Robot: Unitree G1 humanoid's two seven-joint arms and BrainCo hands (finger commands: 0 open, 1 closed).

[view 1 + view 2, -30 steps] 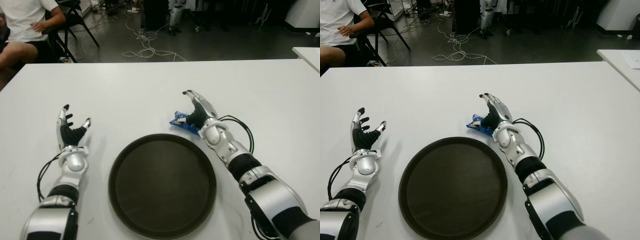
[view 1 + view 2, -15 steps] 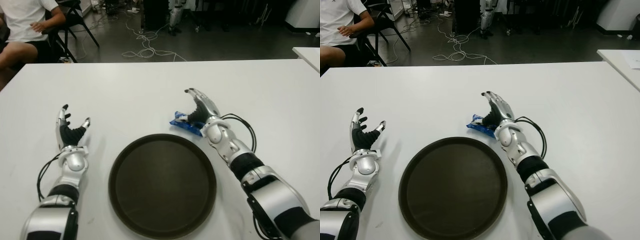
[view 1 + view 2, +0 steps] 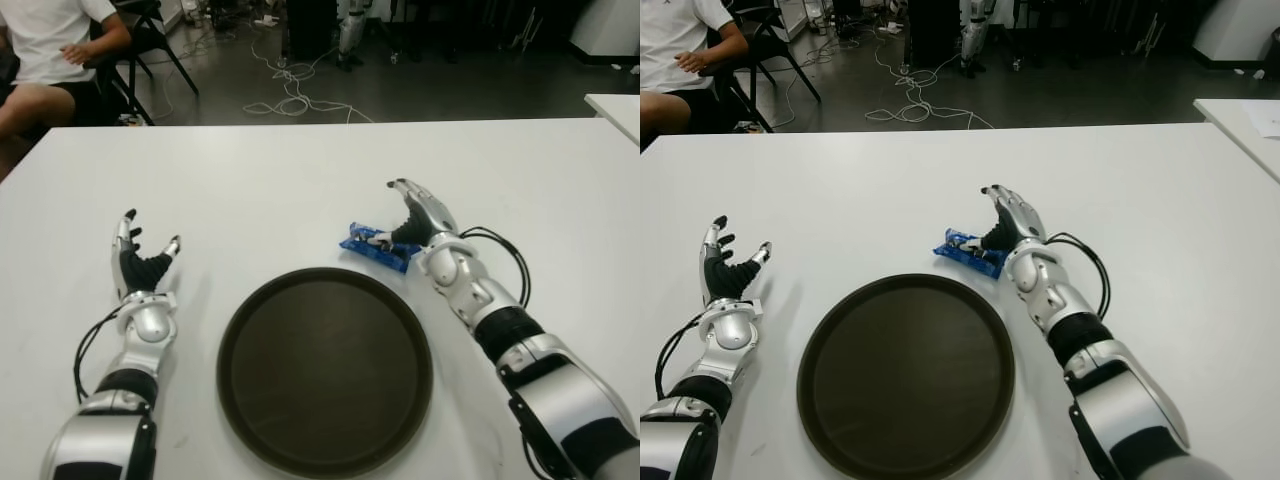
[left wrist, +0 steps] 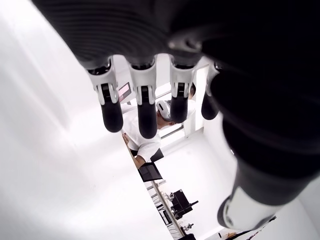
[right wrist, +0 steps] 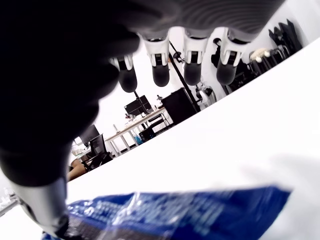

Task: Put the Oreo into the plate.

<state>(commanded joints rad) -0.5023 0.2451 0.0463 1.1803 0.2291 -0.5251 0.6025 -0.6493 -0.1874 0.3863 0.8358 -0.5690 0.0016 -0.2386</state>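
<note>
The Oreo (image 3: pixel 375 248) is a blue packet lying flat on the white table (image 3: pixel 250 180), just beyond the far right rim of the round dark brown plate (image 3: pixel 325 375). My right hand (image 3: pixel 388 212) hovers at the packet's right end, open, fingers arched above it. Its thumb tip comes down close to the packet's top. In the right wrist view the packet (image 5: pixel 175 215) lies under the straight fingers (image 5: pixel 160 70), which are not wrapped around it. My left hand (image 3: pixel 140 262) shows open, fingers up, to the left of the plate. Nothing lies on the plate.
A person (image 3: pixel 50 45) sits on a chair past the table's far left corner. Cables (image 3: pixel 290 95) trail over the floor behind the table. Another white table (image 3: pixel 615 105) shows at the far right edge.
My right hand has shifted to the right, uncovering more of the blue packet. The packet, the plate and my left hand stay where they were.
</note>
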